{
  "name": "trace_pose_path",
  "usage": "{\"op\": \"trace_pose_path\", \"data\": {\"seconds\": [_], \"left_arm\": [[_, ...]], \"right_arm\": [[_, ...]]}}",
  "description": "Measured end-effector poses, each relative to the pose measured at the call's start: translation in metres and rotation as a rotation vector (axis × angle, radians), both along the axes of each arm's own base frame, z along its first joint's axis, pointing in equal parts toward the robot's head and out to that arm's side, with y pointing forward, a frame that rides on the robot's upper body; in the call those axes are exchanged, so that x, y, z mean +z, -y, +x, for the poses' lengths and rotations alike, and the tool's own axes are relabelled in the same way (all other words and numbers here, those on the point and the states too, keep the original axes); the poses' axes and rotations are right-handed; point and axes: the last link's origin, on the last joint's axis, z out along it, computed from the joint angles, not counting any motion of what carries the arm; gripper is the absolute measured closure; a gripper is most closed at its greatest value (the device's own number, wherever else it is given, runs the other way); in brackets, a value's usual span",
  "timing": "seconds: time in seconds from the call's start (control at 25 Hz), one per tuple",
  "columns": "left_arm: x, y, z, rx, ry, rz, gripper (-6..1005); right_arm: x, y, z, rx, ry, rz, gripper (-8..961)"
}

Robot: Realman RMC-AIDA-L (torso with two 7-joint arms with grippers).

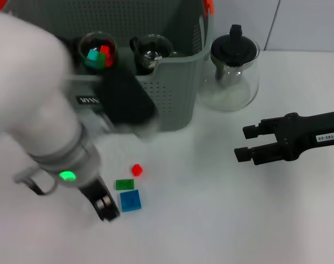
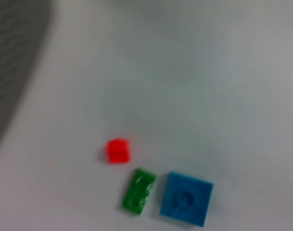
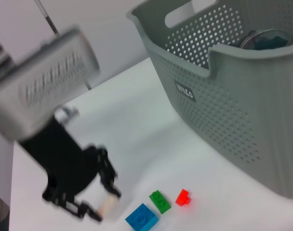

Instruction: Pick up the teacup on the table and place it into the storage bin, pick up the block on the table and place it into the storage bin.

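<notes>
Left gripper (image 1: 105, 207) low over table, just beside blue block (image 1: 131, 201); finger state indeterminate. Right gripper (image 1: 246, 143) parted, empty, well apart.

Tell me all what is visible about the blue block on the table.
The blue block is a flat square plastic brick with one round stud on top. It lies flat on the white table, a little turned. The green block lies close beside it, whether touching I cannot tell; the red block is farther on, toward the bin. The left gripper hangs close beside it, not holding it.
</notes>
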Motion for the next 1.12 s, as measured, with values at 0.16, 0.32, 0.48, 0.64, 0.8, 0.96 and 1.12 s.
{"op": "trace_pose_path", "data": {"seconds": [0.16, 0.32, 0.48, 0.64, 0.8, 0.96, 1.12], "left_arm": [[0.048, -0.005, 0.011, 0.059, 0.215, 0.152, 595], [0.090, -0.012, 0.035, 0.041, 0.501, 0.223, 595], [0.130, -0.029, 0.068, -0.083, 0.734, 0.276, 594], [0.157, -0.065, 0.081, -0.142, 0.751, 0.381, 594], [0.161, -0.111, 0.072, -0.087, 0.676, 0.452, 595], [0.160, -0.148, 0.058, -0.044, 0.587, 0.525, 595], [0.157, -0.172, 0.044, -0.042, 0.469, 0.608, 594]], "right_arm": [[0.000, 0.001, 0.000, 0.006, 0.000, -0.002, 131], [-0.002, 0.001, -0.002, 0.010, -0.002, -0.012, 131], [-0.007, 0.004, -0.004, 0.012, -0.011, -0.034, 132], [-0.009, 0.005, -0.005, 0.008, -0.015, -0.039, 132], [-0.007, 0.006, -0.003, 0.003, -0.019, -0.033, 132], [-0.007, 0.006, -0.003, 0.006, -0.020, -0.032, 131], [-0.008, 0.005, -0.004, 0.011, -0.020, -0.033, 131]]}}
